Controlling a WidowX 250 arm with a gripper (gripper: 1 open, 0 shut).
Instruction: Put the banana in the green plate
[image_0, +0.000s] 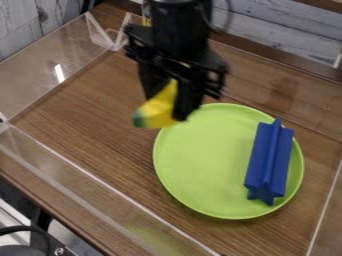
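Observation:
The banana is small and bright yellow with a greenish tip, and it hangs in the air over the left rim of the green plate. My black gripper comes down from above and is shut on the banana, its fingers covering the banana's right end. The plate is large, round and lime green, lying at the right of the wooden table. A blue ridged block lies on the plate's right side.
A clear plastic wall runs along the table's front and left edges. The wooden tabletop stretches left of the plate. A pale plank wall stands behind.

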